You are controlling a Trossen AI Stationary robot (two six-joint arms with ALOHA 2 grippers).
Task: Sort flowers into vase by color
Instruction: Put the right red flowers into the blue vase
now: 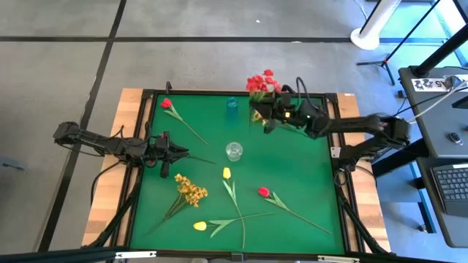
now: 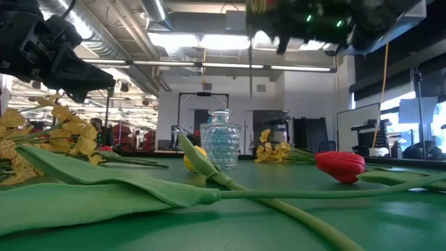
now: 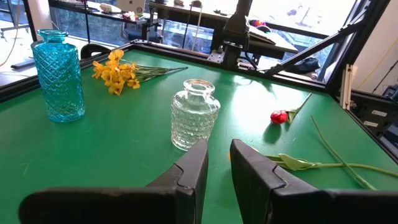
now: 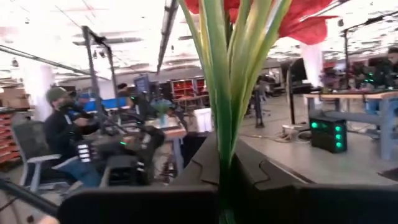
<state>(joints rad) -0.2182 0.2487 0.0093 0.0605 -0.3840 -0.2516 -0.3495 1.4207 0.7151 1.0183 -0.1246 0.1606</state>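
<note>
My right gripper (image 1: 268,111) is up over the table's far side, shut on a spray of small red blossoms (image 1: 262,81) that is lifted off the table. Nearby are the blue vase (image 1: 232,107) and, at the table's middle, the clear vase (image 1: 234,151), both upright. My left gripper (image 1: 174,153) hovers left of the clear vase (image 3: 194,115), slightly open and touching nothing. On the cloth lie a red tulip (image 1: 167,103), a second red tulip (image 1: 263,192), two yellow tulips (image 1: 226,173) (image 1: 199,226) and a yellow spray (image 1: 190,190). Another yellow spray (image 3: 115,71) lies at the far edge. My right gripper pinches the red spray's green stems (image 4: 227,127) between its two fingers, which lie across them. The spray stands about upright and is lifted clear. Its red blossoms (image 4: 298,18) are above the fingers, and a thin stem end (image 2: 251,63) hangs below them.
A raised black frame (image 1: 146,95) edges the green cloth, with wooden boards outside it. Long stems and leaves (image 1: 238,208) cross on the near half. Bare cloth lies between the two vases and to the right of the clear one. A person (image 4: 65,137) sits beyond the table.
</note>
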